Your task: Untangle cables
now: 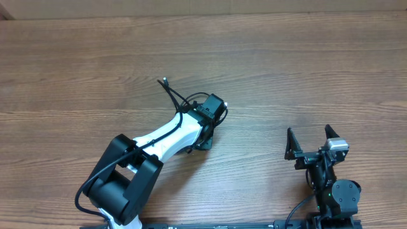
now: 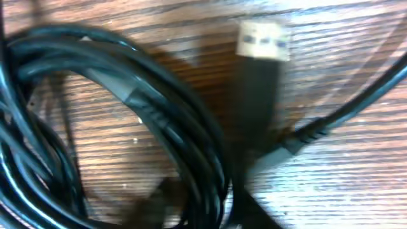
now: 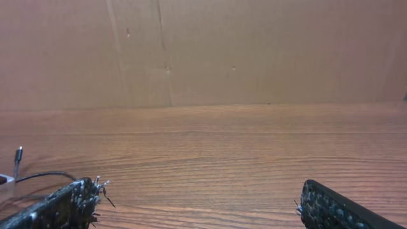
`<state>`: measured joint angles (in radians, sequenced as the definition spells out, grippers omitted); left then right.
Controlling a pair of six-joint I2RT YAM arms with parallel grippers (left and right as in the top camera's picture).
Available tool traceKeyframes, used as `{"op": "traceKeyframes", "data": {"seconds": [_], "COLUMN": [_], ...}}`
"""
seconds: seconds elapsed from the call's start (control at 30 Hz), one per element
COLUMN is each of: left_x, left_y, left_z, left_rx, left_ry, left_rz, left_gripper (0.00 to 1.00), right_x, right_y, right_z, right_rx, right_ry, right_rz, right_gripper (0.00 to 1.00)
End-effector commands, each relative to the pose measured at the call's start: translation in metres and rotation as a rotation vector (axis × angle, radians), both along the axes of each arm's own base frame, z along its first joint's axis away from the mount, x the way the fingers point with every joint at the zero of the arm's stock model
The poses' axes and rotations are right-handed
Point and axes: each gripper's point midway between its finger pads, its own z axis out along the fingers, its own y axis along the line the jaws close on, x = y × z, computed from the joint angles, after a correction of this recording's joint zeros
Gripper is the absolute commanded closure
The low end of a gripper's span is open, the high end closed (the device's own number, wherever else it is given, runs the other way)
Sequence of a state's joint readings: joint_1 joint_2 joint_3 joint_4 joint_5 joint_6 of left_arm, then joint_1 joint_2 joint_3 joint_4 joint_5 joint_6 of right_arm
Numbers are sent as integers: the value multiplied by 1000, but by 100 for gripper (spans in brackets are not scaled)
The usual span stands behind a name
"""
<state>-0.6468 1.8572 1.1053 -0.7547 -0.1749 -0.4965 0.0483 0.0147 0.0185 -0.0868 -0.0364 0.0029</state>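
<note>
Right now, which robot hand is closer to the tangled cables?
Left. The left gripper is right over the cables; the right gripper sits well apart, off to one side.

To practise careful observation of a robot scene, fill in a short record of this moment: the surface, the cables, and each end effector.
Surface: brown wood-grain tabletop
Cables: thin black flexible cords, bunched in loops on the tabletop
Plug: black connector with pale metal tip, at the edge of the loops
Left end effector: low over the cable bunch; whether open or shut cannot be seen
Right end effector: open, empty, apart from the cables
</note>
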Motion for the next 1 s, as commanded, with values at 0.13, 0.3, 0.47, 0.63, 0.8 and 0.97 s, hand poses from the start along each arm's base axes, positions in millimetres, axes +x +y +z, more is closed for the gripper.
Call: {"op": "traceKeyframes", "data": {"seconds": [0.13,0.3,0.47,0.63,0.8,0.97], "left_x": [4,12,9,-6,-9,10], "left_y": [5,-1,-12,-66,-93,-89], "left_z": [19,57,91,106,111,110], "left_rx": [32,27,-41,-322,-435,-407], "left_ry": [-16,-20,8,180,230,112], "left_rz": [31,81,305,383,426,428], "left_gripper": [96,96,96,96,72,0], "right_x": [0,0,0,0,0,0], "right_y": [-1,-1,-1,-1,-1,-1], "right_z": [-2,-2,-2,-2,-2,-2], "right_rx": [-5,-5,-5,-5,-5,-5], "right_ry": [-5,-4,-5,-5,-5,-5], "right_rz": [-6,-6,-6,-6,-6,-6], "right_gripper": [0,0,0,0,0,0]}}
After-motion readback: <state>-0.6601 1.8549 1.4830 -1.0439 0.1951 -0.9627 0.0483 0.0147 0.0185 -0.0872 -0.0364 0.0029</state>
